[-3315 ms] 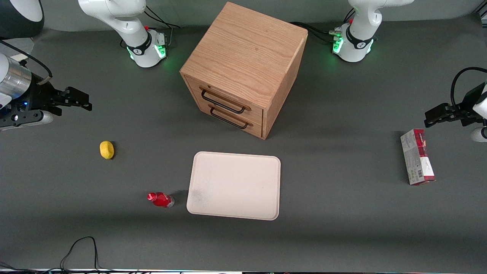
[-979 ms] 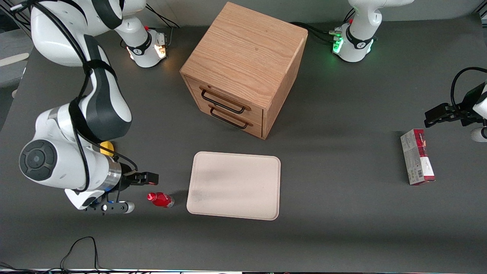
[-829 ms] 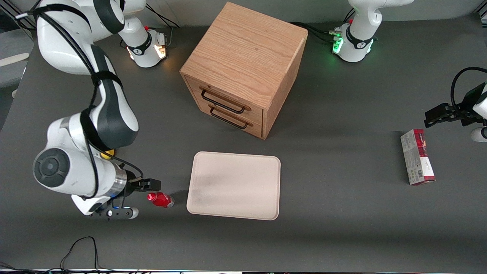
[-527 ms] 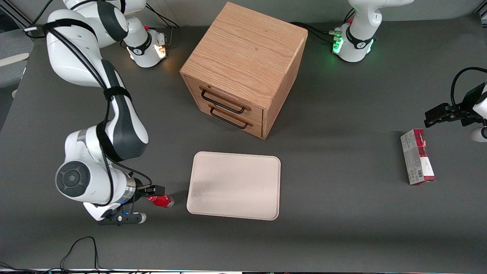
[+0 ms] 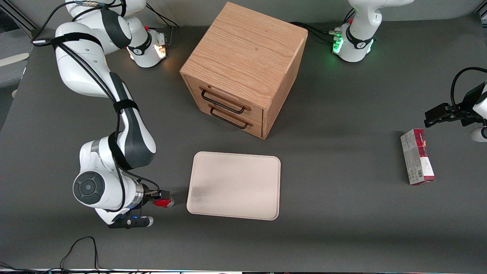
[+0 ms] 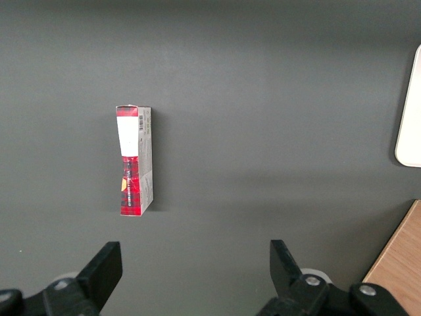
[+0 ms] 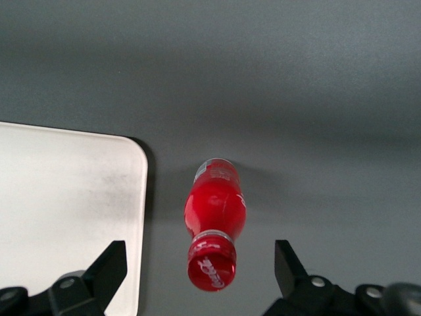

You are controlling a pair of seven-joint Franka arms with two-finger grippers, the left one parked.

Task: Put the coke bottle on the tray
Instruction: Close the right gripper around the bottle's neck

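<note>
The coke bottle [image 5: 165, 202] [image 7: 215, 212] stands upright on the dark table, close beside a short edge of the cream-white tray [image 5: 234, 185] [image 7: 62, 210] and apart from it. Its red cap points at my wrist camera and its clear base points away. My gripper [image 5: 159, 198] [image 7: 199, 270] is above the cap end and open. One finger [image 7: 108, 266] stands over the tray's rim and the other stands over bare table, with the cap below them and touching neither.
A wooden two-drawer cabinet [image 5: 243, 68] stands farther from the front camera than the tray. A red-and-grey carton [image 5: 417, 161] [image 6: 135, 171] lies toward the parked arm's end of the table. A black cable [image 5: 81, 247] loops at the table's near edge.
My arm has swept in from the table's end and come down over the bottle, so the open fingers now hang above its cap. The bottle and tray have not moved. The arm now hides the yellow object.
</note>
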